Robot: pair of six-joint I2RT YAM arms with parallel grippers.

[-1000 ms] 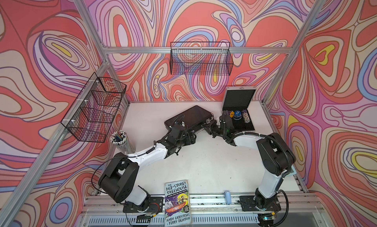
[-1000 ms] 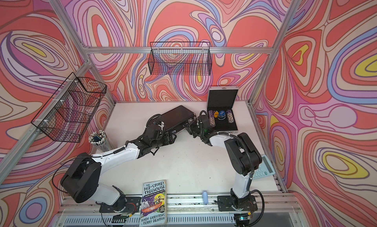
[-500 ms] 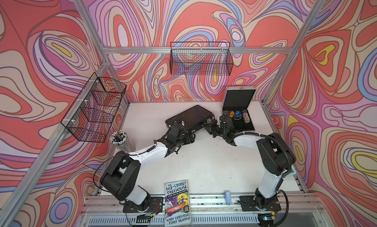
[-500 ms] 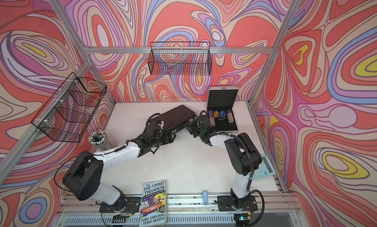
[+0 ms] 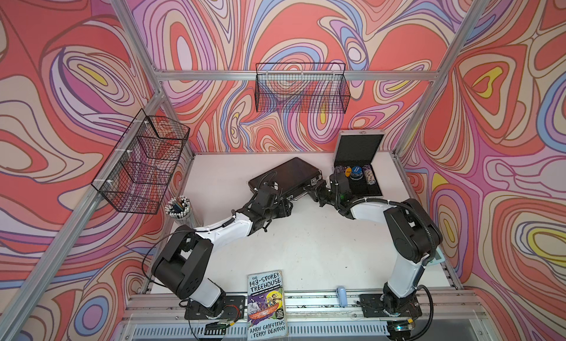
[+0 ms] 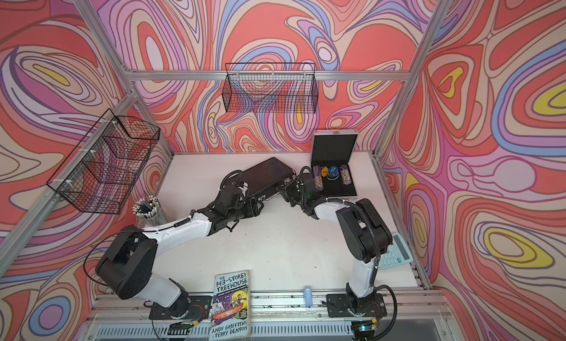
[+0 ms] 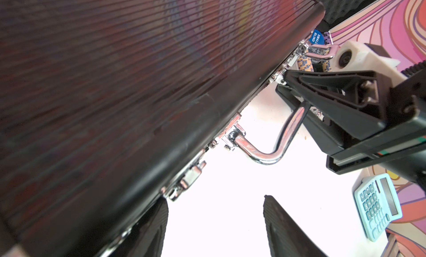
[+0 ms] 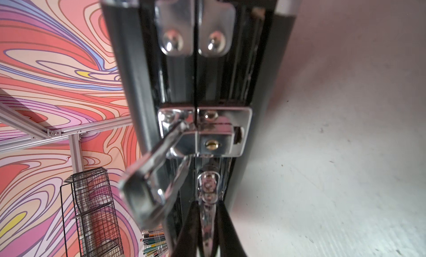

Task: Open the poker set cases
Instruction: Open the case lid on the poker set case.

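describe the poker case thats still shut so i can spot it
On the white table, look at the back middle. There sits the wide black ribbed case, its chrome handle held by the right gripper. Unlike the smaller open silver case beside it, its lid is shut.

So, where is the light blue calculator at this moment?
In a top view the calculator lies at the right edge of the table, toward the front, partly hidden behind the right arm.
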